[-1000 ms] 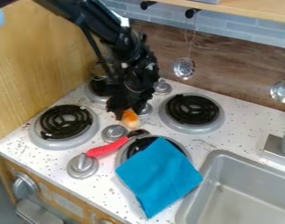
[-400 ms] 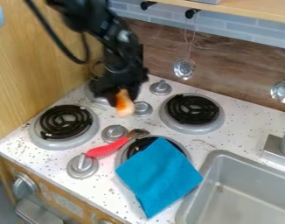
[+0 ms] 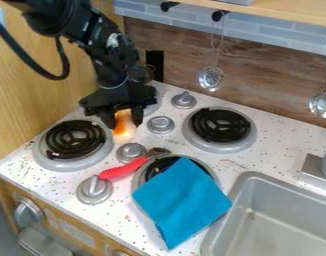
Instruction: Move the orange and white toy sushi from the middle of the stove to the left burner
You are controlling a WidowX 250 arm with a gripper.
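The orange-and-cream object [image 3: 124, 131] is pinched between the two fingers of the black gripper [image 3: 123, 119], its orange part up by the fingers and its pale part hanging lowest. It is over the left half of the white speckled surface [image 3: 202, 161], beside the front-left burner [image 3: 73, 140]; whether it touches the surface I cannot tell. The back-left burner [image 3: 153, 106] is partly hidden behind the gripper.

Just beyond the object, a row of four silver knobs [image 3: 131, 152] runs between the left and right burners, from near the front edge towards the back edge. A utensil with a red handle [image 3: 123, 170] lies across this row, its handle passing between the two knobs nearest the front edge and its metal head [image 3: 159, 151] at the rim of the front-right burner [image 3: 157, 168]. A blue cloth [image 3: 182, 202] is spread over much of that burner, one corner pointing towards the front edge and another side beside the grey sink [image 3: 286, 220] on the right. The back-right burner [image 3: 220, 125] is uncovered, near the back edge. Above that edge, a perforated metal spoon and a metal ladle hang against the wood-grain backsplash [image 3: 259, 82].
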